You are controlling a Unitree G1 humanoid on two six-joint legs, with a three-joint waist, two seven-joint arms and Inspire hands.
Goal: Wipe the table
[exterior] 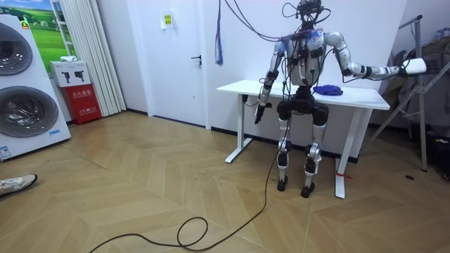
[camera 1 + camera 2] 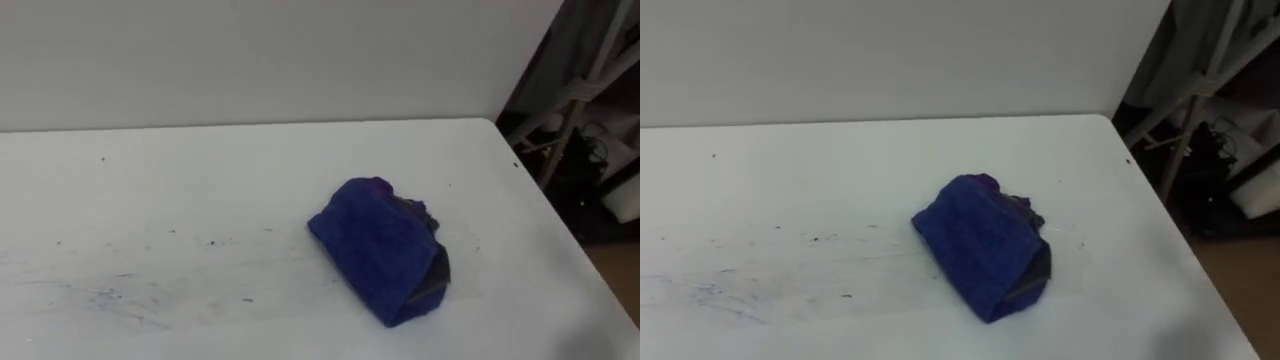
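A blue cloth (image 2: 385, 250) lies bunched on the white table (image 2: 200, 170), right of its middle, with a dark fold at its near right corner. Nothing touches it. Faint dark smudges and streaks (image 2: 110, 295) mark the tabletop to the cloth's left. In the room view I stand at the table's near side, facing it, and the cloth (image 1: 328, 89) lies just in front of me. My left hand (image 1: 260, 112) hangs down beside the table's edge. My right hand (image 1: 415, 67) is stretched far out past the table's end, level with my chest.
The table's right edge (image 2: 560, 220) drops off to dark stands and poles (image 2: 585, 90) by the wall. A metal stand rises behind my outstretched right hand. Washing machines (image 1: 21, 84) and a red box (image 1: 81, 102) stand far off on the room view's left.
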